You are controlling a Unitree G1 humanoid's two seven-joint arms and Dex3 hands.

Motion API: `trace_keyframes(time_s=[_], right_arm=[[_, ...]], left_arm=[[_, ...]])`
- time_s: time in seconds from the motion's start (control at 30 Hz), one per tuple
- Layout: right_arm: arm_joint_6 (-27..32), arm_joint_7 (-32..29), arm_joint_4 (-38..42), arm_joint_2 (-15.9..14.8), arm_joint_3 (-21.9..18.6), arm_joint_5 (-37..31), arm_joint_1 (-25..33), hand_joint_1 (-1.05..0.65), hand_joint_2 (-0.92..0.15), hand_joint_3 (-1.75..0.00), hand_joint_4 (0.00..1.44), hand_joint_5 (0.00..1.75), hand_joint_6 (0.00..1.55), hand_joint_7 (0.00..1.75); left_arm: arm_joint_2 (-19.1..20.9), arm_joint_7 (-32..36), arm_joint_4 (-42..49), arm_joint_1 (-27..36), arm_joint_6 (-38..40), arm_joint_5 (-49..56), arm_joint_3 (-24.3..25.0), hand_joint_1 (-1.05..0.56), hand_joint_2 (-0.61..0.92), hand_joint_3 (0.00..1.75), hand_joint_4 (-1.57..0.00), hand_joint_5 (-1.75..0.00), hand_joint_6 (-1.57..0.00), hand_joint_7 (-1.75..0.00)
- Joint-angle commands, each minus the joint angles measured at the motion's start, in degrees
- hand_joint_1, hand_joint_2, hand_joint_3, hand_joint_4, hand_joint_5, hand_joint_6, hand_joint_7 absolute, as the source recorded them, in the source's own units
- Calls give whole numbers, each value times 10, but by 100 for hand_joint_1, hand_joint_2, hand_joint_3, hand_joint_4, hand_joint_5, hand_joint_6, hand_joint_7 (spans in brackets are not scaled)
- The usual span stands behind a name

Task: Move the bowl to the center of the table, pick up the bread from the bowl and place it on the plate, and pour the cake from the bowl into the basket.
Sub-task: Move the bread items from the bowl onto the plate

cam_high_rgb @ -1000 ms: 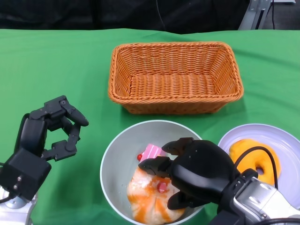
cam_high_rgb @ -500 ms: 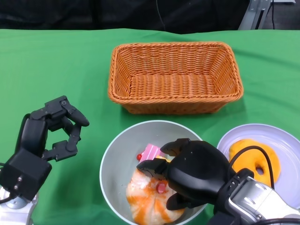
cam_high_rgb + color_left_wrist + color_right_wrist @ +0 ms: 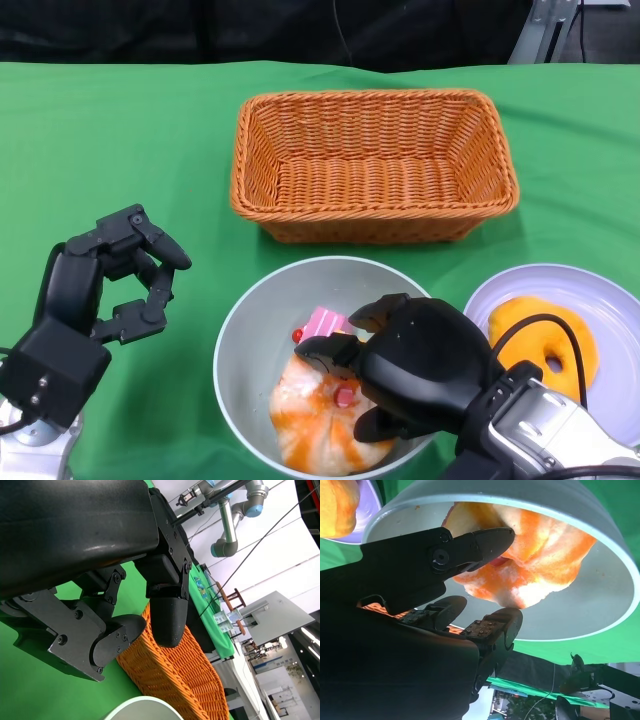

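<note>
Bread (image 3: pixel 325 425), orange and white, lies in the bowl (image 3: pixel 240 350) beside a pink cake (image 3: pixel 325 323), with the right hand (image 3: pixel 400 365) reached in over it. A soft, light, easily crushed loaf is judged, best taken gently across its sides. Fingers (image 3: pixel 490 540) touching its top are shown only by the right wrist view; a closed grasp cannot be told. The left hand (image 3: pixel 110 275) is held empty, fingers nearly closed
</note>
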Motion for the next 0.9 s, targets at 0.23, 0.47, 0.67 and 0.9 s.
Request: trace_keyframes(time_s=[0.23,0.47,0.67,0.9], right_arm=[[10,-46,54,13,24,-25,-5,-66,-89,0,76,9,65,2],[26,-18,59,18,38,-30,-12,-66,-91,0,77,9,65,1],[25,-21,71,20,45,-25,-16,-64,-92,-1,80,11,64,0],[31,4,91,29,52,-8,-28,-60,-92,-3,78,12,64,1]], left_arm=[[1,4,2,4,-8,-2,2,-2,57,111,-80,-158,-79,-139],[1,-2,6,3,-10,-6,3,-2,57,110,-80,-158,-78,-139],[3,9,6,2,-9,6,1,-1,56,111,-82,-157,-80,-138],[-1,2,5,3,-6,-5,3,-1,57,111,-81,-158,-80,-138]])
